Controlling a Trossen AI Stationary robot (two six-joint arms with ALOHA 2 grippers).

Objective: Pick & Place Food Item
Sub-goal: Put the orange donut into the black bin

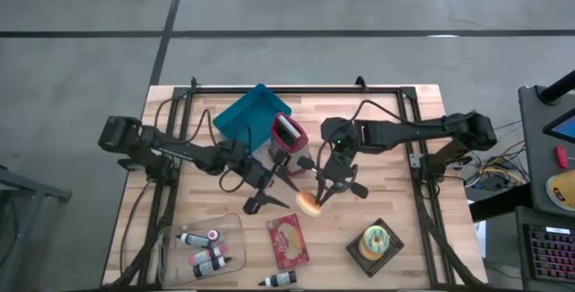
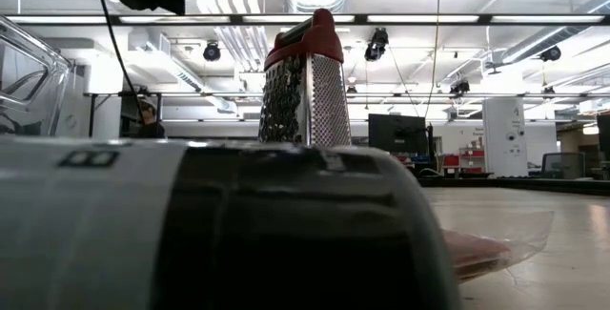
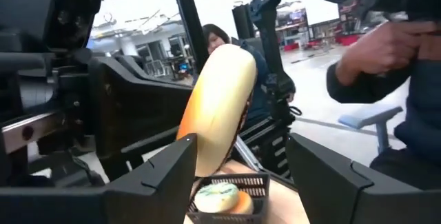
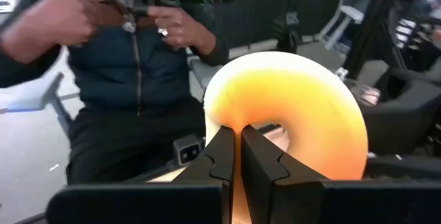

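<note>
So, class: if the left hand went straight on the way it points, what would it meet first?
Most likely the bagel held by the shut right hand; it stands directly ahead of the open left hand, though depth is unclear.

The red-topped box grater [image 1: 287, 135] stands near the middle of the desk [image 1: 395, 193], with the blue tray [image 1: 252, 112] touching its far-left side. Nearer the front edge from the grater lie the red packet [image 1: 287, 241], the clear container of small bottles [image 1: 208, 245] and the black basket [image 1: 375, 245].
</note>
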